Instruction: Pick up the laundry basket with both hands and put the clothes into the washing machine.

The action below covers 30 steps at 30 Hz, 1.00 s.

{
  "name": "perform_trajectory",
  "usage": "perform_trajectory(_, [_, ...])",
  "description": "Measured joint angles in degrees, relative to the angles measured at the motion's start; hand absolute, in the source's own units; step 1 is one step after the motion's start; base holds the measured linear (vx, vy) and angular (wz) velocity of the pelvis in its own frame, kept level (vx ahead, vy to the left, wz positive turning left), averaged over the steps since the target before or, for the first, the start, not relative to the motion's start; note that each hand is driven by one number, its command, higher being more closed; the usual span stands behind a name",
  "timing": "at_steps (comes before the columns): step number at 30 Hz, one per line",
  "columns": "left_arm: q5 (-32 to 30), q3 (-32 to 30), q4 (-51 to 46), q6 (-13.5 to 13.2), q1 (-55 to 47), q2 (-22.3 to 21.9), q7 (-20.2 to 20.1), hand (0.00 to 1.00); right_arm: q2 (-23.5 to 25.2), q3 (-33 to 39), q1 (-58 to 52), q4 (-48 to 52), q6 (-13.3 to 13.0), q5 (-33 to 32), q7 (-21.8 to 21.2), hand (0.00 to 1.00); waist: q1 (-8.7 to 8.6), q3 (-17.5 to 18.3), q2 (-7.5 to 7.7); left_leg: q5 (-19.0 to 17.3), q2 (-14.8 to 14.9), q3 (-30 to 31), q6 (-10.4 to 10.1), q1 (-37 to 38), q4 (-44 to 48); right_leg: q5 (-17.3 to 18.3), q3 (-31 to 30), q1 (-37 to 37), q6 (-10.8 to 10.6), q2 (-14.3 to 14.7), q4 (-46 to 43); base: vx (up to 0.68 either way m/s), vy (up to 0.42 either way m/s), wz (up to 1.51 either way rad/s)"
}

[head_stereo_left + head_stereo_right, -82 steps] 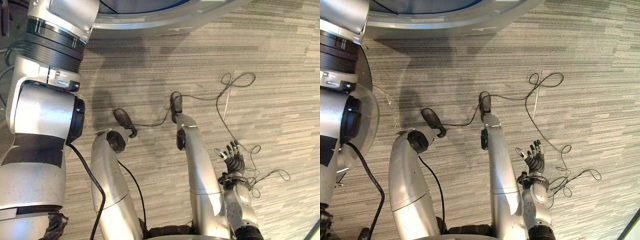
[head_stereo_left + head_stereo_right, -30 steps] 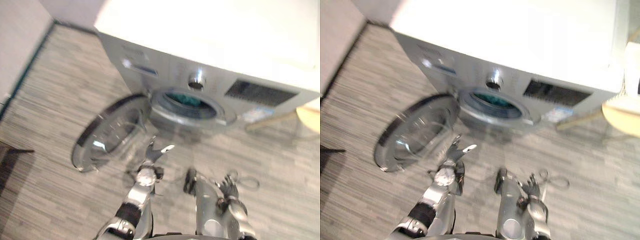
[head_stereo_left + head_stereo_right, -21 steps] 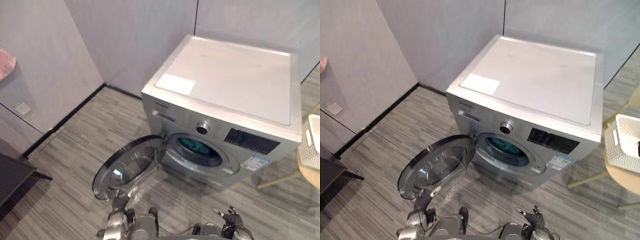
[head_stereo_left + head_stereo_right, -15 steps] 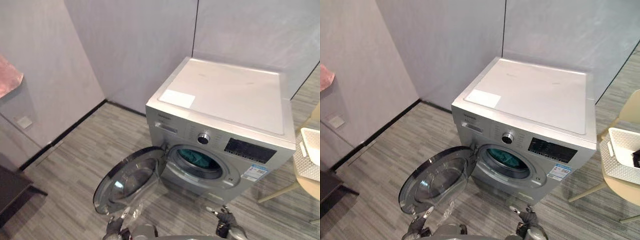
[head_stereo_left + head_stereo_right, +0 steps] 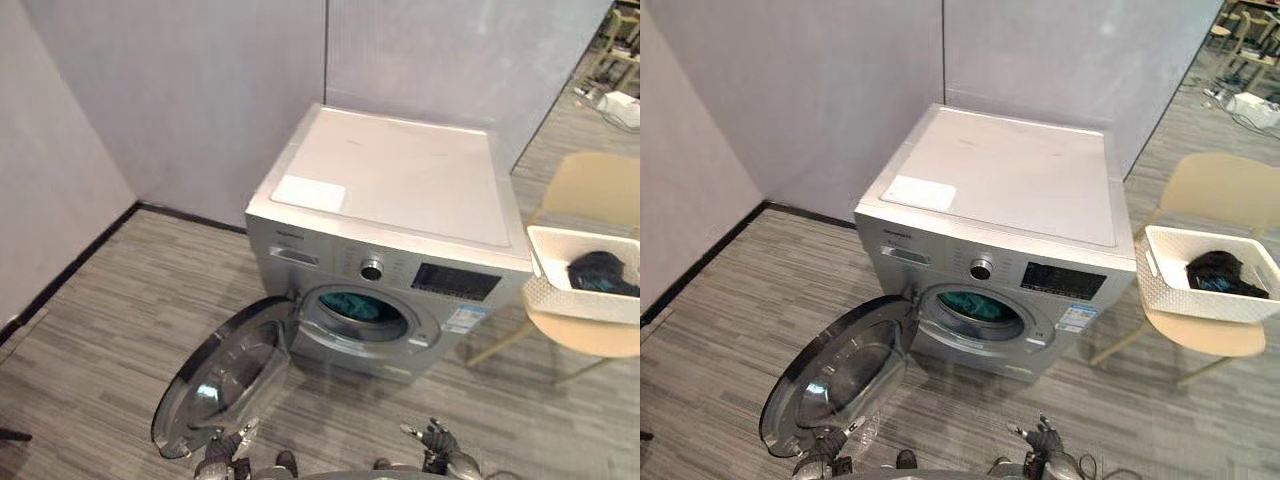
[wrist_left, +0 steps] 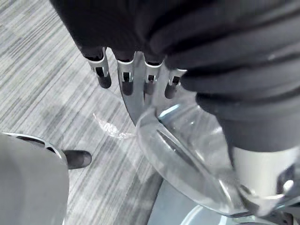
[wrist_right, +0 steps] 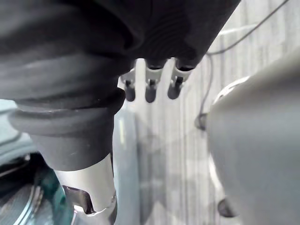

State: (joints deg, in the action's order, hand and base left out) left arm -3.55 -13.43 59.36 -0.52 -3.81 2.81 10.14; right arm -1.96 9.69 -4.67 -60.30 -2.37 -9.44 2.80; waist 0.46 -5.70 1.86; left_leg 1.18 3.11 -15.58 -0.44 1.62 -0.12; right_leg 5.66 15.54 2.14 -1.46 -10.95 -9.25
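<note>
The laundry basket (image 5: 1188, 296), white and latticed, sits on the seat of a pale chair (image 5: 1220, 188), toward the seat's front edge, and neither hand touches it. A dark garment (image 5: 1218, 272) lies bunched inside it, against the side away from the washing machine (image 5: 1010, 190). The chair stands just beside the machine's right flank. The machine sits on the striped grey floor (image 5: 730, 300), in a corner formed by grey wall panels. Its round glass door (image 5: 838, 372) hangs wide open to the left, and teal cloth (image 5: 970, 303) shows inside the drum. The left hand (image 6: 126, 80) hangs low near the door's lower rim, its fingers straight and released, grasping nothing. The right hand (image 7: 150, 88) is low in front of the machine, well apart from the basket, fingers likewise loose and empty.
</note>
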Motion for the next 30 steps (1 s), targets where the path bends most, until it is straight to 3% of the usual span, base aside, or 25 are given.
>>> perform_trajectory(2, [0.14, -0.05, 0.08, 0.01, -0.13, 0.08, 0.0, 0.0, -0.04, 1.93, 1.05, -1.25, 0.12, 0.13, -0.25, 0.0, 0.31, -0.3, -0.3, -0.07, 1.49, -3.28, 0.12, 0.27, 0.39, 1.71, 5.28, 2.14, 2.51, -3.57, -7.64, 0.01, 0.0, -0.79])
perform_trajectory(4, [0.15, 0.25, 0.87, -0.02, 0.03, 0.68, -0.01, 0.0, -0.22, 3.61, 1.45, -1.92, 0.4, 1.18, -0.22, 0.0, 0.45, -0.53, -0.66, -0.21, 3.4, -5.34, -0.25, 1.48, 1.3, 2.61, 10.07, 1.87, 2.24, -8.99, -15.57, 0.01, -0.077, -0.68])
perform_trajectory(5, [0.62, 0.27, 0.95, -0.14, -0.47, 0.95, 0.03, 0.0, -0.7, 4.04, 1.38, -2.71, 0.45, 1.69, -0.06, 0.0, 0.68, -0.57, -0.74, -0.97, 5.09, -6.56, -1.61, 2.55, 2.47, 2.33, 12.1, 0.64, 2.4, -12.16, -18.44, 0.0, -0.134, -0.58])
perform_trajectory(6, [0.63, 0.34, 0.93, -0.26, -0.86, 1.31, 0.03, 0.0, -0.85, 4.04, 1.44, -3.09, 0.53, 2.22, -0.11, 0.0, 0.67, -0.35, -0.42, -1.39, 5.88, -7.07, -2.5, 2.73, 3.26, 1.95, 12.17, 0.08, 2.01, -13.47, -19.22, -0.03, -0.25, -0.7])
perform_trajectory(7, [0.66, 0.63, 0.89, -0.64, -1.35, 2.36, 0.0, 0.0, -0.68, 3.96, 1.5, -3.6, 0.72, 2.95, -0.27, 0.0, 0.63, 0.31, 0.74, -2.51, 7.05, -7.98, -4.68, 2.01, 4.49, -0.83, 9.57, 0.09, 0.18, -14.41, -19.23, -0.11, -0.399, -0.66])
perform_trajectory(8, [0.67, 1.18, 0.93, -0.62, -1.7, 3.94, -0.03, 0.0, -0.14, 3.79, 1.69, -4.02, 1.18, 3.1, -0.33, 0.0, 0.62, 1.02, 2.38, -3.33, 7.84, -8.09, -7.37, 1.61, 4.92, -2.38, 6.03, -0.25, -8.61, -13.37, -15.87, -0.11, -0.47, -0.65])
perform_trajectory(9, [0.71, 1.55, 0.91, -0.62, -1.85, 4.65, -0.05, 0.0, -0.17, 3.76, 1.55, -4.18, 1.37, 3.09, -0.36, 0.0, 0.68, 1.32, 2.64, -3.32, 8.08, -7.87, -8.34, 1.37, 4.69, -0.41, 5.67, -0.94, -11.2, -11.84, -13.15, -0.09, -0.531, -0.71])
perform_trajectory(10, [0.74, 1.33, 1.21, -0.7, -1.96, 4.38, -0.02, 0.0, -0.77, 3.59, 1.61, -4.25, 1.6, 3.1, -0.45, 0.0, 1.26, 1.78, 2.75, -2.46, 9.6, -6.77, -9.85, 0.87, 3.77, 2.77, 6.07, -3.0, -10.76, -8.68, -5.81, 0.01, -0.438, -0.58])
perform_trajectory(11, [0.77, 1.26, 1.72, -0.56, -1.78, 3.14, -0.01, 0.0, -1.51, 3.8, 1.9, -4.39, 1.6, 2.81, -0.4, 0.0, 1.24, 1.11, 0.38, -2.01, 11.87, -4.65, -10.74, 1.02, 3.45, 2.63, 7.11, -3.64, -10.14, -5.19, -3.96, 0.03, -0.443, -0.67])
perform_trajectory(12, [0.74, 0.81, 1.9, -0.52, -1.74, 2.0, -0.1, 0.0, -3.22, 3.65, 2.15, -4.52, 1.66, 2.88, -0.29, 0.0, 1.28, 0.69, -2.04, -0.79, 14.11, -1.58, -11.1, 1.17, 3.02, 1.41, 7.07, -3.65, -8.17, -1.31, -3.09, 0.06, -0.377, -0.43])
perform_trajectory(13, [0.75, 0.13, 2.05, -0.43, -2.04, 1.32, -0.01, 0.0, -3.9, 3.3, 2.07, -4.54, 1.65, 2.79, -0.28, 0.0, 1.19, 0.8, -3.02, 0.27, 16.1, -1.08, -11.65, 1.21, 3.4, 2.12, 6.87, -3.55, -6.99, 0.73, -3.43, 0.04, -0.381, -0.34])
perform_trajectory(15, [1.31, -0.77, 1.92, -0.5, -2.77, 1.06, 0.14, 0.0, -4.39, 1.45, 2.09, -4.01, 1.53, 2.74, -0.26, 0.0, 0.96, 1.18, -3.32, 2.44, 19.03, -1.35, -11.17, 0.94, 4.94, 3.87, 6.63, -3.19, -5.31, 3.4, -4.22, 0.03, -0.262, -0.19])
perform_trajectory(16, [1.93, -0.78, 1.82, -0.51, -2.67, 1.35, 0.17, 0.0, -4.09, 0.31, 2.21, -3.51, 1.19, 2.46, -0.2, 0.0, 1.01, 1.3, -2.96, 3.43, 20.53, -1.6, -9.92, 0.07, 6.69, 3.91, 6.39, -3.44, -4.38, 4.86, -3.41, 0.04, -0.335, -0.25])
perform_trajectory(17, [2.98, -0.78, 1.63, -0.51, -2.62, 1.77, 0.21, 0.0, -3.35, -1.15, 2.7, -3.29, 0.64, 2.04, -0.22, 0.0, 0.92, 1.16, -2.21, 4.83, 23.2, -1.95, -7.09, -2.1, 10.97, 3.11, 5.98, -4.73, -2.81, 7.36, -0.38, 0.05, -0.385, -0.31])
perform_trajectory(19, [3.01, -0.79, 0.91, -0.52, -2.67, 2.25, 0.3, 0.0, -2.82, -1.69, 2.88, -2.11, 0.57, 2.06, -0.12, 0.0, 1.55, 0.94, -2.16, 5.12, 25.68, -1.4, -1.25, -5.22, 17.66, 2.1, 4.79, -5.67, -1.08, 9.66, 2.14, 0.05, -0.248, -0.44])
perform_trajectory(20, [2.97, -0.8, 0.23, -0.55, -2.42, 2.24, 0.46, 0.0, -2.94, -2.13, 3.17, -0.87, 0.28, 2.07, 0.23, 0.0, 2.5, -0.01, -1.5, 2.58, 25.63, 2.95, -0.91, -8.21, 25.6, 1.56, 3.03, -7.16, -0.1, 10.36, 3.06, 0.12, -0.168, -0.84])
perform_trajectory(21, [2.98, -0.65, -0.64, -0.63, -2.97, 1.68, 0.72, 0.0, -3.99, -3.37, 3.57, -0.04, 0.27, 2.07, 0.64, 0.0, 3.79, -0.53, -1.9, -4.45, 20.83, 8.63, -3.18, -11.17, 34.9, 1.5, 0.7, -7.37, 0.87, 10.02, 3.52, 0.11, -0.113, -0.87])
perform_trajectory(22, [2.99, -0.62, -1.08, -0.69, -2.99, 0.96, 0.8, 0.0, -4.66, -3.73, 4.06, 0.17, 0.27, 2.07, 0.75, 0.0, 3.78, -0.86, -2.48, -7.11, 17.76, 10.87, -3.9, -12.39, 38.31, 1.48, -0.11, -7.61, 0.99, 9.87, 3.65, 0.12, 0.008, -0.79])
perform_trajectory(23, [2.98, -0.5, -1.61, -0.77, -3.35, -0.11, 1.12, 0.0, -5.65, -4.03, 4.76, 0.48, 0.21, 2.07, 0.75, 0.0, 3.61, -1.5, -3.79, -10.88, 11.98, 13.36, -5.19, -13.98, 41.46, 1.52, -1.2, -8.32, 1.07, 9.73, 3.92, 0.09, 0.081, -0.65])
perform_trajectory(24, [2.9, -0.33, -2.17, -1.07, -3.7, -0.93, 1.1, 0.0, -5.86, -4.13, 5.41, 0.48, 0.24, 2.11, 0.66, 0.0, 3.83, -2.06, -4.8, -12.76, 6.54, 13.36, -4.14, -14.8, 40.04, 1.73, -2.49, -8.88, 1.36, 9.82, 4.26, 0.09, 0.081, -0.61])
perform_trajectory(25, [2.91, -0.2, -2.37, -1.09, -3.92, -1.07, 1.1, 0.0, -5.71, -4.38, 5.62, 0.53, 0.24, 2.11, 0.64, 0.0, 3.92, -2.1, -5.05, -13.25, 4.27, 13.11, -3.37, -15.37, 38.07, 1.75, -3.09, -8.93, 1.3, 9.88, 4.43, 0.1, 0.118, -0.66])
perform_trajectory(26, [2.86, -0.15, -2.55, -1.05, -4.16, -1.12, 1.03, 0.0, -5.28, -5.56, 5.75, 0.74, 0.24, 2.22, 0.59, 0.0, 4.73, -2.12, -5.15, -13.41, 0.88, 13.03, -3.02, -15.7, 31.93, 1.97, -4.54, -8.68, 0.99, 10.08, 4.49, 0.13, 0.102, -0.68])
perform_trajectory(27, [2.8, -0.21, -2.56, -1.07, -4.06, -1.11, 0.9, 0.0, -4.71, -7.14, 5.89, 1.01, 0.24, 2.33, 0.54, 0.0, 6.23, -1.7, -5.48, -14.5, -0.39, 13.51, -1.28, -13.82, 25.45, 2.01, -6.46, -7.82, 0.4, 10.41, 4.94, 0.15, 0.116, -0.61])
perform_trajectory(29, [2.76, -0.82, -2.62, -1.28, -3.84, -0.84, -0.06, 0.0, -3.8, -11.34, 7.38, 0.93, 0.31, 2.53, 0.14, 0.0, 7.63, -1.65, -3.55, -14.3, -2.76, 14.34, -0.55, -13.09, 23.23, 1.28, -8.29, -6.9, -0.69, 9.28, 6.33, 0.15, 0.066, -0.43])
perform_trajectory(30, [2.84, -0.94, -2.53, -1.21, -3.88, -0.89, -0.32, 0.0, -3.8, -12.52, 8.16, 0.88, 0.28, 2.85, -0.19, 0.0, 7.91, -1.79, -3.69, -14.64, -3.19, 14.53, 0.82, -13.22, 24.1, 1.34, -8.73, -7.19, -0.81, 9.33, 6.46, 0.23, 0.084, -0.37])
